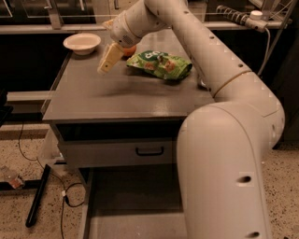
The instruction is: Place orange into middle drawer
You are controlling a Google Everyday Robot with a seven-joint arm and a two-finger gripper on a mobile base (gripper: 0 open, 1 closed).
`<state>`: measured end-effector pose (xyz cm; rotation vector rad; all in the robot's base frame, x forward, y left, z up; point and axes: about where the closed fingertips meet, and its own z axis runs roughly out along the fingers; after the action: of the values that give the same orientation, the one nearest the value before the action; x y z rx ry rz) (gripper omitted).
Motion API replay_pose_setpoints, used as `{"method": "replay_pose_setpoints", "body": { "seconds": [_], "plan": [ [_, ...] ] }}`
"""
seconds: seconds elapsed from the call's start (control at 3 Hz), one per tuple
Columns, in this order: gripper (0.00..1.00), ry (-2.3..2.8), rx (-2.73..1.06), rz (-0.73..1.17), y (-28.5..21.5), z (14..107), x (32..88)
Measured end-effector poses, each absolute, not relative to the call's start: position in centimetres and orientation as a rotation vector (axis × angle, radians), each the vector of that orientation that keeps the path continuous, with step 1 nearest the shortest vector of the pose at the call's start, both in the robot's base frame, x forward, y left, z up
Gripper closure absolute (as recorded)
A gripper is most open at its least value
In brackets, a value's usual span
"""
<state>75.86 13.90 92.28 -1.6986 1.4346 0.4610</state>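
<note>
This looks like a robotics test lab rather than a home. A plain grey metal cabinet point(117, 100) stands on a speckled hard floor point(18, 154), with loose cables point(63, 205) and a black stand leg point(37, 198) beside its left edge and a power strip point(236, 14) past its back right corner. Its middle drawer point(135, 200) stands open below the front edge. The gripper point(110, 59) hovers near the top's back left corner.
</note>
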Motion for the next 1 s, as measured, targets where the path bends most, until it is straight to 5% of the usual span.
{"method": "replay_pose_setpoints", "body": {
  "seconds": [1.0],
  "plan": [
    [0.00,1.678,-1.458,0.301,7.8,90.8,84.0]
  ]
}}
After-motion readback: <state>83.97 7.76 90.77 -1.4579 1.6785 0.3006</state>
